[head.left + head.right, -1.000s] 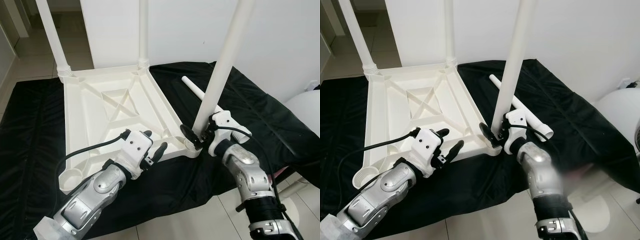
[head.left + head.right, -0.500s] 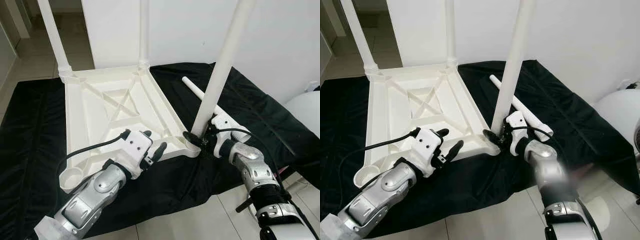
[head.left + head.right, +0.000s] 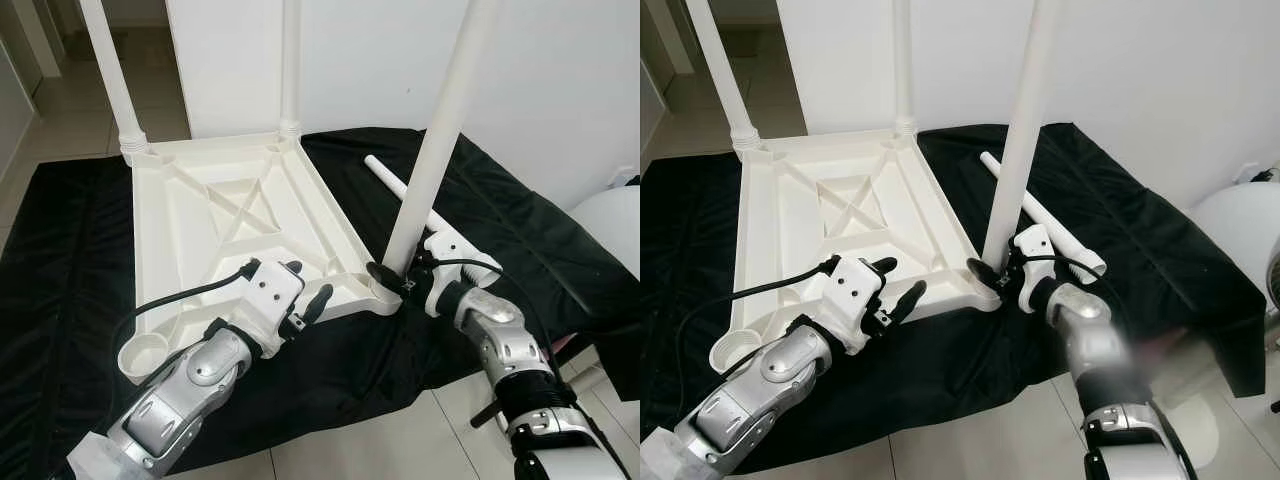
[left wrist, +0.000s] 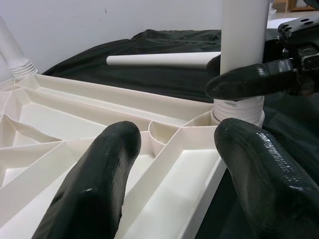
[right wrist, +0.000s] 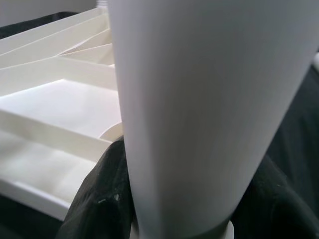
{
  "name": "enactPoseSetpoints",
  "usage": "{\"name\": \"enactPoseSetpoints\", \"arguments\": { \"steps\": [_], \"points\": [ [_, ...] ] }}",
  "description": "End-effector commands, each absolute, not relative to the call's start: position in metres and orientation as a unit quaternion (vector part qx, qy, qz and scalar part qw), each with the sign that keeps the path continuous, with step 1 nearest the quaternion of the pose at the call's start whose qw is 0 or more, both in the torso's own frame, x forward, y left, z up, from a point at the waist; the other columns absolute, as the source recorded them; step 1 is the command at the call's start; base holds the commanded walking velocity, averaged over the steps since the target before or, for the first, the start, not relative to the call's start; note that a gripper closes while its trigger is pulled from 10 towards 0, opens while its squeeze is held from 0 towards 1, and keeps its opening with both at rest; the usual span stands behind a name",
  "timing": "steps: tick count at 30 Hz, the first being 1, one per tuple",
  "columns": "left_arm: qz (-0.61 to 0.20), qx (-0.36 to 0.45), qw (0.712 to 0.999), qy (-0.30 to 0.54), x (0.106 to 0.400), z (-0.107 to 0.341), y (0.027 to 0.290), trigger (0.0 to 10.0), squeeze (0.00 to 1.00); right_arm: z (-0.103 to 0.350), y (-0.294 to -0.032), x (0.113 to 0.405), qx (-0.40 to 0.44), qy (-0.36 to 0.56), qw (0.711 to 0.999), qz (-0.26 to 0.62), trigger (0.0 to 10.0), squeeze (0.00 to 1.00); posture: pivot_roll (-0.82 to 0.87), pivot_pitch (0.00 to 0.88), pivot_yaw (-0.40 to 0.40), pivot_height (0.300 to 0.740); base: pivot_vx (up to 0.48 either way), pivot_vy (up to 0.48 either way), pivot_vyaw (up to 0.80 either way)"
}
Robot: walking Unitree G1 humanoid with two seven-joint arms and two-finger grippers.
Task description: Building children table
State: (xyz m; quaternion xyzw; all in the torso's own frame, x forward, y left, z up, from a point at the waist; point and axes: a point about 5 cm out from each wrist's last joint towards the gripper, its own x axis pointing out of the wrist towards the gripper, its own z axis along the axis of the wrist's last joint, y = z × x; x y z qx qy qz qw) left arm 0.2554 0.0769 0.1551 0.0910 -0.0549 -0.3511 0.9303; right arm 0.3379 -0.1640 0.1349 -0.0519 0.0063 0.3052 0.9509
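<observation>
White wall on far right; pale tiled floor far left and near; black cloth spread over table; white rounded object at right.

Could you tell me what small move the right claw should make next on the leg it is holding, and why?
Probably keep twisting the upright white plastic leg down into its corner socket on the upturned white plastic tabletop: the right claw grips its base there, and the leg leans slightly while threads show above the socket.

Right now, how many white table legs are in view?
4: two upright in the far corner sockets, one upright in the near right socket, one lying on the black cloth.
</observation>
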Motion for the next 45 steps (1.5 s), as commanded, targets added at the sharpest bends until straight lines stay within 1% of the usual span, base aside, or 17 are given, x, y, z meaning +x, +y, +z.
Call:
{"name": "enactPoseSetpoints", "arguments": {
  "steps": [1,7,10,11,12,14,17,18,23,25,30,41,42,43,45],
  "points": [
    [-0.461,0.101,0.880,-0.048,0.244,0.152,0.067,10.0,0.00,0.122,-0.166,0.335,-0.048,0.040,0.961,0.271,10.0,0.00,0.00,0.006,-0.038,0.740,0.000,0.000,0.00],
    [-0.464,0.099,0.879,-0.046,0.243,0.151,0.066,10.0,0.00,0.119,-0.159,0.334,-0.024,0.058,0.984,0.165,10.0,0.00,0.00,0.009,-0.037,0.740,0.000,0.000,0.00],
    [-0.465,0.098,0.879,-0.045,0.243,0.151,0.066,10.0,0.00,0.120,-0.157,0.333,-0.020,0.057,0.987,0.148,10.0,0.00,0.00,0.009,-0.037,0.740,0.000,0.000,0.00],
    [-0.466,0.099,0.878,-0.045,0.243,0.151,0.066,10.0,0.00,0.119,-0.151,0.330,-0.009,0.059,0.991,0.120,10.0,0.00,0.00,0.004,-0.040,0.740,0.000,0.000,0.00],
    [-0.466,0.099,0.878,-0.045,0.243,0.151,0.066,10.0,0.00,0.119,-0.151,0.330,-0.009,0.059,0.991,0.120,10.0,0.00,0.00,0.004,-0.040,0.740,0.000,0.000,0.00],
    [-0.467,0.100,0.878,-0.045,0.243,0.150,0.066,10.0,0.00,0.118,-0.142,0.326,0.007,0.059,0.995,0.075,10.0,0.00,0.00,0.003,-0.041,0.740,0.000,0.000,0.00],
    [-0.467,0.100,0.877,-0.045,0.243,0.150,0.066,10.0,0.00,0.118,-0.137,0.324,0.014,0.055,0.997,0.052,10.0,0.00,0.00,0.003,-0.041,0.740,0.000,0.000,0.00],
    [-0.468,0.100,0.877,-0.045,0.242,0.150,0.065,10.0,0.00,0.118,-0.132,0.320,0.038,0.053,0.998,0.008,10.0,0.00,0.01,0.000,-0.044,0.740,0.000,0.000,0.00],
    [-0.469,0.100,0.877,-0.045,0.242,0.150,0.065,10.0,0.00,0.119,-0.129,0.318,0.048,0.052,0.997,-0.020,10.0,0.00,0.01,0.000,-0.046,0.740,0.000,0.000,0.00],
    [-0.471,0.100,0.875,-0.046,0.241,0.150,0.064,10.0,0.00,0.125,-0.120,0.318,0.074,0.039,0.995,-0.051,10.0,0.00,0.01,0.000,-0.046,0.740,0.000,0.000,0.00],
    [-0.473,0.101,0.874,-0.046,0.242,0.149,0.063,10.0,0.00,0.129,-0.113,0.318,0.081,0.037,0.995,-0.050,10.0,0.00,0.01,0.000,-0.045,0.740,0.000,0.000,0.00],
    [-0.475,0.104,0.873,-0.046,0.242,0.150,0.064,10.0,0.00,0.132,-0.115,0.317,0.074,0.031,0.995,-0.057,10.0,0.00,0.01,0.000,-0.044,0.740,0.000,0.000,0.00],
    [-0.475,0.104,0.873,-0.046,0.242,0.149,0.064,10.0,0.00,0.133,-0.116,0.317,0.072,0.027,0.996,-0.053,10.0,0.98,0.01,0.000,-0.043,0.740,0.000,0.000,0.00],
    [-0.475,0.104,0.873,-0.046,0.242,0.149,0.064,10.0,0.00,0.134,-0.116,0.317,0.069,0.022,0.996,-0.046,10.0,1.00,0.01,0.000,-0.043,0.740,0.000,0.000,0.00],
    [-0.475,0.105,0.873,-0.046,0.242,0.149,0.065,10.0,0.00,0.135,-0.117,0.317,0.065,0.018,0.997,-0.039,10.0,1.00,0.01,0.000,-0.043,0.740,0.000,0.000,0.00]
  ]
}}
